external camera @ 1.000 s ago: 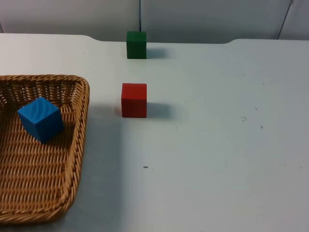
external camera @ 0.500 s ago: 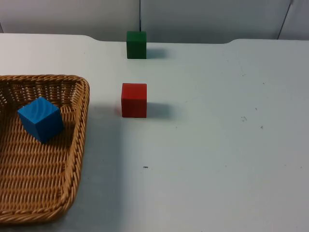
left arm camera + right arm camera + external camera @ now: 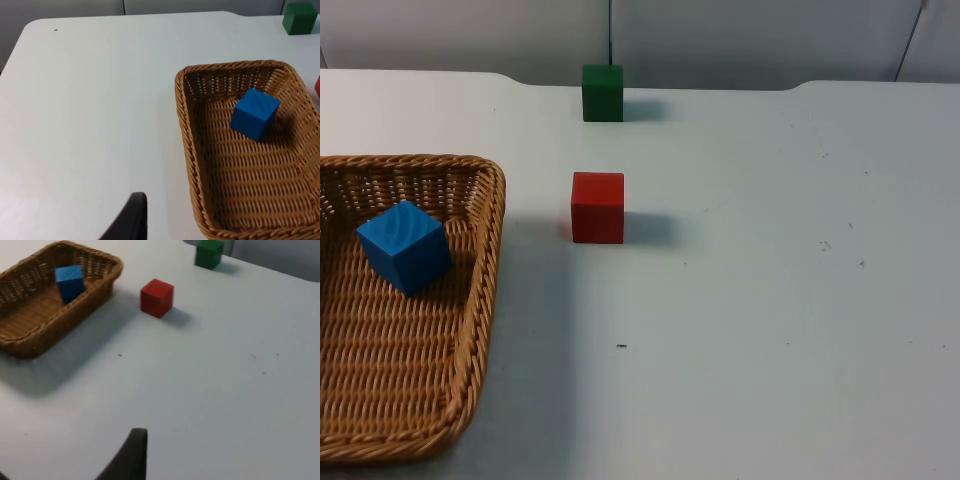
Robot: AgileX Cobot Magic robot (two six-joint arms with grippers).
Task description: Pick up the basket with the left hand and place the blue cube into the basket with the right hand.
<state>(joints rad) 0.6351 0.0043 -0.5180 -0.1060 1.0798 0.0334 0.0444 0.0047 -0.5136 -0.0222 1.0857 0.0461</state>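
Note:
The wicker basket (image 3: 488, 250) lies on the white table at the left. A blue cube (image 3: 404, 247) rests inside it, near its far end. From the left wrist I see the basket (image 3: 186, 130) with the blue cube (image 3: 254, 113) in it; my left gripper (image 3: 131, 220) hangs above bare table beside the basket, apart from its rim. My right gripper (image 3: 131, 455) hovers over bare table, well away from the basket (image 3: 95, 287) and the blue cube (image 3: 69, 282). Neither gripper holds anything.
A red cube (image 3: 598, 207) stands just right of the basket, also seen from the right wrist as the red cube (image 3: 157, 298). A green cube (image 3: 603, 92) sits near the table's far edge by the grey wall.

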